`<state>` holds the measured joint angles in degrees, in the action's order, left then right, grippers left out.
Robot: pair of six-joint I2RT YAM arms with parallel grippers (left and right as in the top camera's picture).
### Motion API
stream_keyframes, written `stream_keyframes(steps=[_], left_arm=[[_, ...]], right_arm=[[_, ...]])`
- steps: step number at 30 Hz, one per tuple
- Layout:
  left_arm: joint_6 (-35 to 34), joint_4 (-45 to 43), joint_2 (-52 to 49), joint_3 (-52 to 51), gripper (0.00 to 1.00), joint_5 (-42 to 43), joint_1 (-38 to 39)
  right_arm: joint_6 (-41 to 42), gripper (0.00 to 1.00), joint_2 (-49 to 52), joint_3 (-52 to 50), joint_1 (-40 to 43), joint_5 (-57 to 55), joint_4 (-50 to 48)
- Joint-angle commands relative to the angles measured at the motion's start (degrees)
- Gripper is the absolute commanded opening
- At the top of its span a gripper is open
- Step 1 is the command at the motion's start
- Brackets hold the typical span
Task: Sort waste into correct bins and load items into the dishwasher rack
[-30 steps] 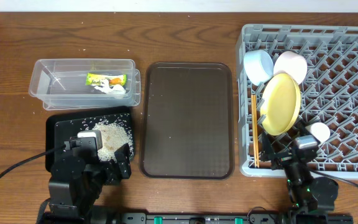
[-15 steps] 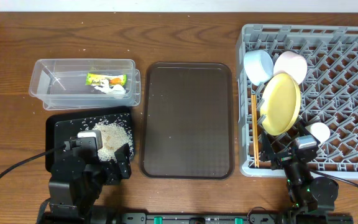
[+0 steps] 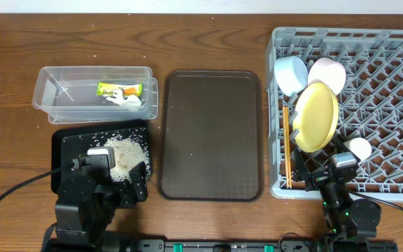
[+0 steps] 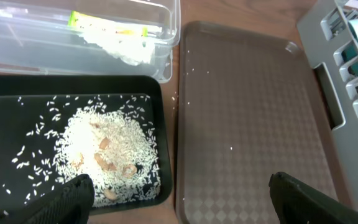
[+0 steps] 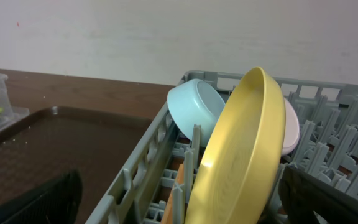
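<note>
**user1:** how is the left gripper (image 4: 182,198) being carried right now?

**user2:** The jaws are being held wide apart and nothing is being gripped. It's being hung over the near right corner of the black tray (image 3: 65,143), at the near left of the table. The rice scraps (image 4: 107,152) are being held in that tray, mostly as one pile with loose grains scattered round it. Just beyond it, the clear tub (image 3: 47,98) is being used for the green-and-orange wrapper (image 3: 118,88) and the white paper bits (image 3: 128,100). The brown serving tray (image 3: 212,133) is being left bare in the middle, apart from a few grains.

**user1:** and the right gripper (image 5: 182,205)?

**user2:** Same deal: spread wide, nothing being clamped. It's being parked at the near left corner of the grey rack (image 3: 390,105). Closest to it, the yellow plate (image 3: 315,116) is being propped on edge between the pegs. The chopsticks (image 3: 285,143) are being kept flat along the rack's left wall. The small cup (image 3: 359,148) is being held just right of the plate, and the blue bowl (image 3: 290,74) and pinkish bowl (image 3: 327,72) are being leaned side by side behind it.
</note>
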<state>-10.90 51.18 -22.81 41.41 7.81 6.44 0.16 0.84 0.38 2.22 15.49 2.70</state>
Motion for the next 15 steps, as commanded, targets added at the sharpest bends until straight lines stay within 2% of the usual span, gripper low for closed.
stream_keyframes(steps=[1,7,15], left_arm=[[-0.04,0.50,0.07,-0.28,0.93,-1.01,-0.11],[-0.11,-6.69,2.82,-7.15,0.93,-5.05,-1.90],[-0.76,-32.44,14.69,-27.54,0.93,-4.22,-4.66]], right_arm=[[-0.02,0.99,-0.46,-0.07,-1.11,0.22,0.24],[-0.02,0.99,-0.46,-0.07,-1.11,0.22,0.24],[-0.02,0.99,-0.46,-0.07,-1.11,0.22,0.24]])
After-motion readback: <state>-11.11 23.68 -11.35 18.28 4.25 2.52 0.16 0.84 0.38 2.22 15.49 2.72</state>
